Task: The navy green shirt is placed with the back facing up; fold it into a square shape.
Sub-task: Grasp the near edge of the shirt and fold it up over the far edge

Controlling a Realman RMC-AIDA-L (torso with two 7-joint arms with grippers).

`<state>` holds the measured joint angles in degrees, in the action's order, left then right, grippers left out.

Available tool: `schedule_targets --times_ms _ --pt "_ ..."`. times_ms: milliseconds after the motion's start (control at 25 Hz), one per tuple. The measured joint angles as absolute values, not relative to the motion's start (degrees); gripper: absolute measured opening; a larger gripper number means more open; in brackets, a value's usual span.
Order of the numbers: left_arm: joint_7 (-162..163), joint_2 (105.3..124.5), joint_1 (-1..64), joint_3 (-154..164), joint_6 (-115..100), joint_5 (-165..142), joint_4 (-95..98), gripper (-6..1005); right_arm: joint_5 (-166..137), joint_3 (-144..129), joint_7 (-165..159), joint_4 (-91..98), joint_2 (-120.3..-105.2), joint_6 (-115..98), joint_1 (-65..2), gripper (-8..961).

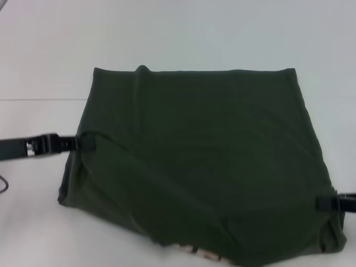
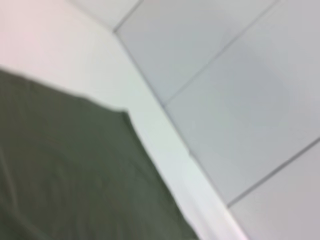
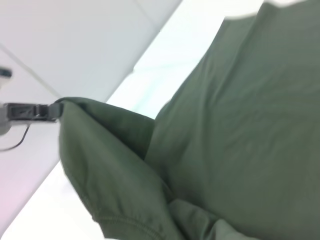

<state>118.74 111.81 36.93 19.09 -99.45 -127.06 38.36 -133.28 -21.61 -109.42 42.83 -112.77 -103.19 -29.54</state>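
The navy green shirt [image 1: 206, 167] covers most of the white table in the head view, its near part lifted off the surface. A trace of white lettering shows under its near edge. My left gripper [image 1: 86, 143] is shut on the shirt's left edge and holds that side raised. At the right, my right gripper [image 1: 328, 202] is shut on the shirt's right near edge. The right wrist view shows the hanging cloth [image 3: 225, 150] with a hem, and the left gripper [image 3: 52, 111] pinching a corner farther off. The left wrist view shows flat green cloth [image 2: 65, 175].
The white table [image 1: 44, 55] extends around the shirt to the far side and left. A thin dark cable [image 1: 3, 183] lies at the left edge. Beyond the table edge, grey floor tiles [image 2: 240, 90] show in the left wrist view.
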Motion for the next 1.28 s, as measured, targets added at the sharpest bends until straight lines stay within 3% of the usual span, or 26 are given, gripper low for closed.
schedule_targets --times_ms 440,640,1080,1280 --pt "116.99 112.97 35.74 19.31 -90.91 -118.37 35.47 47 -125.44 -16.42 -110.93 40.66 -112.68 -93.06 -29.29 73" --pt "116.38 114.16 35.30 19.11 -86.31 -116.45 34.79 47 -122.10 -16.40 -111.29 38.94 -113.43 -87.28 -28.93 72" --pt "112.12 117.72 35.06 18.98 -77.42 -111.51 34.53 47 -117.86 -16.85 -108.89 38.03 -116.86 -76.87 -29.60 73" --pt "110.84 118.57 34.77 19.21 -73.76 -109.75 34.06 48 -117.82 -16.96 -108.91 37.90 -117.75 -73.21 -30.51 73"
